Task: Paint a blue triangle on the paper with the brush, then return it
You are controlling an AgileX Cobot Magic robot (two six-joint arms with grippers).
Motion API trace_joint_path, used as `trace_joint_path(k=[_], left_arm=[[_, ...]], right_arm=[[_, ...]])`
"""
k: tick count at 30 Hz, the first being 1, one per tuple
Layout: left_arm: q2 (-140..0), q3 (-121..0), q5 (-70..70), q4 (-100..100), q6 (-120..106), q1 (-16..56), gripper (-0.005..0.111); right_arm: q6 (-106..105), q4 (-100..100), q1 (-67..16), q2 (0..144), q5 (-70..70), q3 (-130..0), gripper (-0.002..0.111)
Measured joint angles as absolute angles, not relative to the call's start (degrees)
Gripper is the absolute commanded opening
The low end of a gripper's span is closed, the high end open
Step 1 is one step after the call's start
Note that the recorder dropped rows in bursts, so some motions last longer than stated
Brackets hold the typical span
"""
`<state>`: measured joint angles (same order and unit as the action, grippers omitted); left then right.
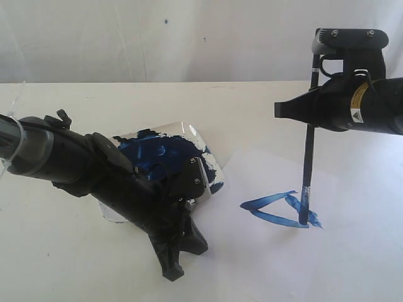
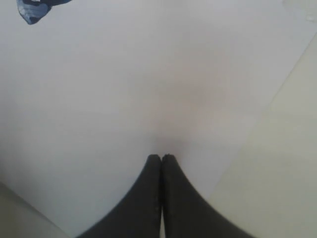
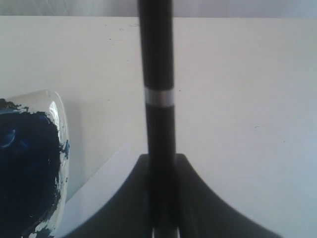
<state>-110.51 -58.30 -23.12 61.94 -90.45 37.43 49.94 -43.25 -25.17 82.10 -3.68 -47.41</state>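
My right gripper [image 1: 283, 110] [image 3: 162, 157] is shut on the black brush [image 1: 308, 157] [image 3: 158, 74] and holds it upright. The white band on the handle shows beyond the fingers. The brush's blue tip touches the white paper [image 1: 352, 251] [image 3: 237, 163] at the right corner of the blue triangle [image 1: 269, 199], a small outline of uneven strokes. My left gripper [image 1: 175, 272] [image 2: 161, 156] is shut and empty. It points down at the paper [image 2: 124, 89], left of the triangle.
A clear dish [image 1: 196, 133] [image 3: 57, 106] smeared with dark navy paint lies behind my left arm, at the paper's left edge. A blue-stained bit [image 2: 32, 12] shows in a corner of the left wrist view. Off-white table [image 1: 75, 264] surrounds the sheet.
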Motion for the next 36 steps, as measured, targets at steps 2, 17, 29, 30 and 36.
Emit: trace_joint_path(k=[2,17,29,30,36], left_arm=[[-110.5,-58.3,-23.1,61.9,-90.5,37.4,0.000],[-110.5,-58.3,-23.1,61.9,-90.5,37.4,0.000],[-110.5,-58.3,-23.1,61.9,-90.5,37.4,0.000],[-110.5,-58.3,-23.1,61.9,-90.5,37.4,0.000],[-110.5,-58.3,-23.1,61.9,-90.5,37.4,0.000]], right_arm=[[49.9,-43.3,-25.2,82.1,-3.7,-47.4,0.000],[49.1,-43.6,-25.2,83.6,-5.7,-47.4,0.000],[47.3,-44.1,-25.2,83.6,-9.0,-47.4,0.000],[47.2,-44.2,-25.2,83.6,-9.0,-47.4,0.000],[47.2,-45.2,-25.2,83.6,-7.8,-47.4,0.000]])
